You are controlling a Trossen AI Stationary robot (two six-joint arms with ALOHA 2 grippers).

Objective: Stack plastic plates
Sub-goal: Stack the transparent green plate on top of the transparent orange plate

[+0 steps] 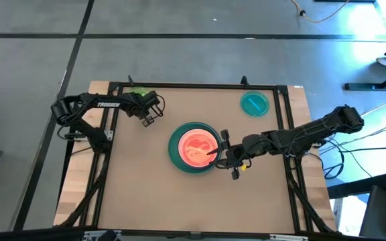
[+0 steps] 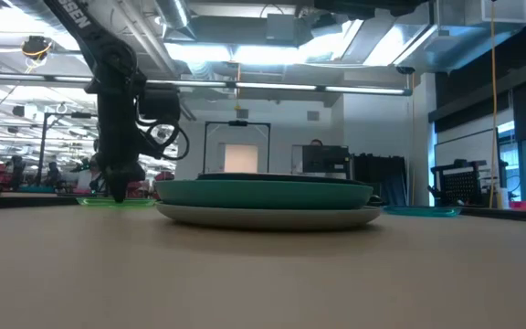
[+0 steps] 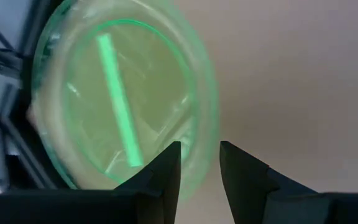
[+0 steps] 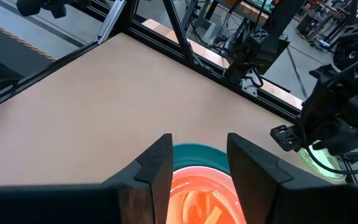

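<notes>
Left jaws stand open, a narrow gap between the two dark fingers, and the left gripper (image 3: 200,167) hangs right over the near rim of the translucent green plate (image 3: 120,99). That plate lies flat at the far-left corner of the desk (image 1: 146,194), close to the black frame rail (image 1: 193,85). Nothing gripped yet, by the look of it. The move here, I'd say, is to come down with one finger inside the lip and one outside, bite the rim squarely, then lift level so the thin plastic doesn't flex or slide out.

Over to the right gripper (image 4: 199,167): jaws parted too, empty, poised at the right edge of the stack (image 1: 194,147), where an orange-pink plate sits on top of dark teal, with a pale one at the bottom in the low view. Out at the far right, the small teal plate (image 1: 254,103) waits alone, well apart from the stack.
</notes>
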